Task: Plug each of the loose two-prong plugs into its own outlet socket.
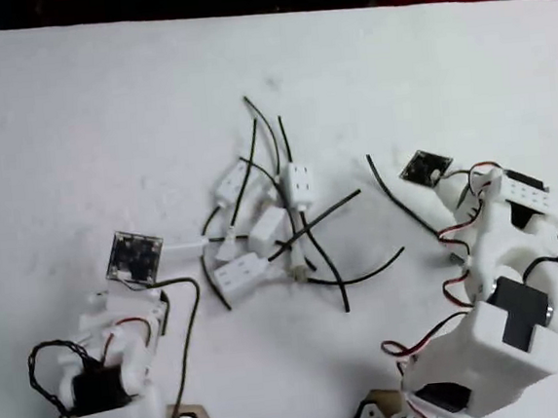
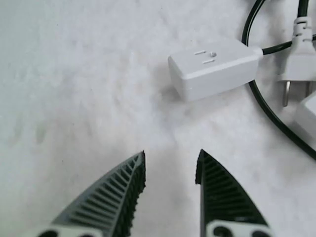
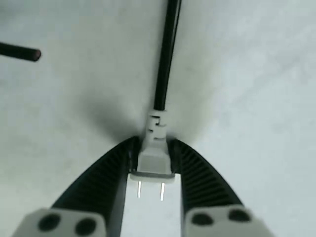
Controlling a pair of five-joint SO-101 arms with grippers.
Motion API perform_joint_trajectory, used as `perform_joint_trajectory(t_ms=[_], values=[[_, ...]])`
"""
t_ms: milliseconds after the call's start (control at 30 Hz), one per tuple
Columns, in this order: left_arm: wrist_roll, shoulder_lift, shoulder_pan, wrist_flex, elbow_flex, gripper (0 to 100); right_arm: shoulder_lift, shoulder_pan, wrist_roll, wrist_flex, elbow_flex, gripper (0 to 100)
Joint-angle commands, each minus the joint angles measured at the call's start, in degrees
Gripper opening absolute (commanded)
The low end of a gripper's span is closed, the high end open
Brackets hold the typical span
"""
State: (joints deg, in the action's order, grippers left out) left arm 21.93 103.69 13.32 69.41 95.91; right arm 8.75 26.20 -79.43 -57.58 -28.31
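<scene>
right claw [image 3: 153, 144] clenches a plug [image 3: 155, 160] by its body at the counter's [image 1: 76, 119] three o'clock side, prongs bare for insertion; left claw [image 2: 170, 157] hangs released, a socket [image 2: 212, 66] at its two o'clock.

The tabletop [image 1: 75, 109] is white and matt, faintly mottled and slightly rough around the outlet socket [image 2: 212, 69]. The socket itself is smooth white plastic with a soft sheen. Just beside the socket, a loose plug [image 2: 297, 47] is the same white plastic, with two prongs [image 2: 286, 94] of dull bare metal. A cable [image 2: 266, 111] near the socket has a glossy black jacket. The left claw [image 2: 170, 165] has dark matt plastic fingers [image 2: 123, 192], ribbed on their inner faces. The right claw [image 3: 153, 144], also ribbed black plastic, clamps a held plug [image 3: 155, 160] of smooth white plastic with shiny metal pins [image 3: 161, 191].
</scene>
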Motion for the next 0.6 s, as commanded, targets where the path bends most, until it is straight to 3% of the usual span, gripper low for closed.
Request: perform_joint_trajectory(t_ms=[0, 200, 567], values=[[0.1, 0.7, 0.7, -1.2, -0.9, 18, 0.7, 1.1, -0.4, -4.3, 2.1, 2.4], [0.1, 0.7, 0.7, -1.2, -0.9, 18, -3.1, 1.1, 0.4, -14.4, 7.9, 12.5], [0.1, 0.7, 0.7, -1.2, -0.9, 18, -12.1, 0.4, 1.0, -20.4, 3.2, 13.0]])
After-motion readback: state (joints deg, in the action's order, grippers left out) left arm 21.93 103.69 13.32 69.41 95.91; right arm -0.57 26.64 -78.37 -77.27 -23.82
